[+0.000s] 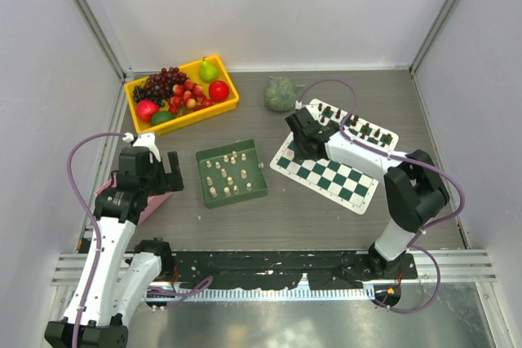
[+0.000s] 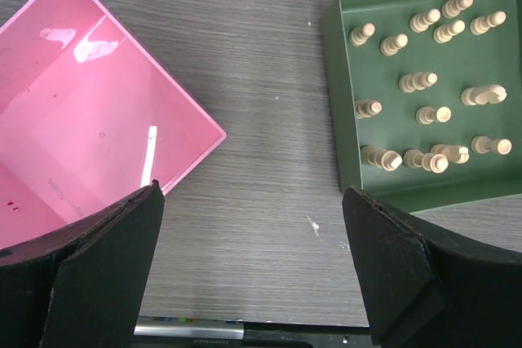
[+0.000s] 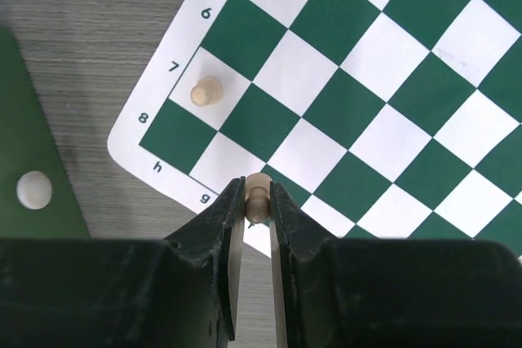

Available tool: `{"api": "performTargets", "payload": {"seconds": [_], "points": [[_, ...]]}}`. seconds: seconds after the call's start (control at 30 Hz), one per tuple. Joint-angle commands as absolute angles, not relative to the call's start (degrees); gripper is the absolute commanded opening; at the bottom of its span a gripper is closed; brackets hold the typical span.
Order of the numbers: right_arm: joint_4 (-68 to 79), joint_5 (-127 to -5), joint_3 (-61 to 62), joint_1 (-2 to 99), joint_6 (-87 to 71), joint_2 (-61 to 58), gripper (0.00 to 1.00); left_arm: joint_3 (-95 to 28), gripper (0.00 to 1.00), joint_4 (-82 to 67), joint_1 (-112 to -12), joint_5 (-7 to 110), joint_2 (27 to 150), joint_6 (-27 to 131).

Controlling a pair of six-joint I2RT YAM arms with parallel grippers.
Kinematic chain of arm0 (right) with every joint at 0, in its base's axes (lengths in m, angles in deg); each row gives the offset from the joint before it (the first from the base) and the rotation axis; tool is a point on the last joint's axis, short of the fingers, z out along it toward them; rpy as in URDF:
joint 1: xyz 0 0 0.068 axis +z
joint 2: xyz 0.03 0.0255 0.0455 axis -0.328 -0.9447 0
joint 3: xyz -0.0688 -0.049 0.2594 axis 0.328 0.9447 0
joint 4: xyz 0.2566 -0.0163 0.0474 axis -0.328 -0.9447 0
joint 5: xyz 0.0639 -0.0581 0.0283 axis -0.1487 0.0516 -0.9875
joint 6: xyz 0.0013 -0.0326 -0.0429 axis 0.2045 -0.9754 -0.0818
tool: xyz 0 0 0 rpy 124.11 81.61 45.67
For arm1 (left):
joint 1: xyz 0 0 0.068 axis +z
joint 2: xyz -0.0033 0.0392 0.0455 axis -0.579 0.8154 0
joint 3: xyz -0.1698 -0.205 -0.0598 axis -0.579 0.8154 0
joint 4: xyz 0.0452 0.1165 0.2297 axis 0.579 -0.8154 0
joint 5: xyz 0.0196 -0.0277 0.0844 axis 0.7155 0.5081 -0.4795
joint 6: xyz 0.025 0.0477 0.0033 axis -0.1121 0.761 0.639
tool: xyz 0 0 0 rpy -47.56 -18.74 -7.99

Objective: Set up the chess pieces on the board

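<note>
My right gripper [image 3: 258,187] is shut on a cream chess piece [image 3: 258,200], just above the board [image 3: 351,112] at its corner edge near the letter g. One cream pawn [image 3: 205,92] stands on the board by the number 7. In the top view the right gripper [image 1: 303,143] hangs over the board's [image 1: 342,181] left corner. Several cream chess pieces [image 2: 418,81] lie and stand in the green tray [image 2: 347,120]. My left gripper [image 2: 253,266] is open and empty over bare table between the tray and a pink bin [image 2: 73,112].
Dark chess figures [image 1: 359,128] line the board's far edge. A yellow tray [image 1: 232,91] of fruit sits at the back left, a green leafy ball [image 1: 280,94] behind the board. The green tray [image 1: 232,173] lies mid-table. A white strip [image 2: 148,156] lies in the pink bin.
</note>
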State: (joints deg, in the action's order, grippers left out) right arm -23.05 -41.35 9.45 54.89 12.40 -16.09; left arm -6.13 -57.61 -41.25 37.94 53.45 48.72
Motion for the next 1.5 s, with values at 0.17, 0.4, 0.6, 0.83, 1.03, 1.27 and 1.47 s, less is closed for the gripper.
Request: {"api": "performTargets", "payload": {"seconds": [0.17, 0.4, 0.6, 0.83, 1.03, 1.27, 1.47], "points": [[-17.5, -42.3, 7.9, 53.2, 11.1, -21.6, 0.22, -7.2, 1.0, -56.9, -40.9, 37.8, 53.3, 49.4], [-15.6, -44.1, 7.1, 51.8, 10.3, -24.4, 0.23, -7.2, 1.0, -57.0, -40.9, 37.6, 53.3, 49.3], [-14.5, -44.7, 7.3, 51.6, 10.1, -24.7, 0.23, -7.2, 1.0, -57.1, -41.0, 37.6, 53.4, 49.4], [-13.7, -44.3, 7.3, 51.6, 10.2, -24.4, 0.23, -7.2, 1.0, -57.1, -41.0, 37.6, 53.4, 49.4], [-14.0, -44.4, 7.1, 51.6, 10.5, -26.3, 0.24, -7.2, 1.0, -57.0, -40.9, 37.5, 53.3, 49.3], [-14.2, -44.5, 8.1, 51.6, 10.5, -25.5, 0.34, -7.3, 1.0, -57.1, -41.0, 37.5, 53.7, 49.4], [-15.4, -44.5, 7.2, 51.7, 9.6, -21.9, 0.48, -7.2, 0.99, -57.1, -41.0, 37.6, 53.4, 49.4]]}}
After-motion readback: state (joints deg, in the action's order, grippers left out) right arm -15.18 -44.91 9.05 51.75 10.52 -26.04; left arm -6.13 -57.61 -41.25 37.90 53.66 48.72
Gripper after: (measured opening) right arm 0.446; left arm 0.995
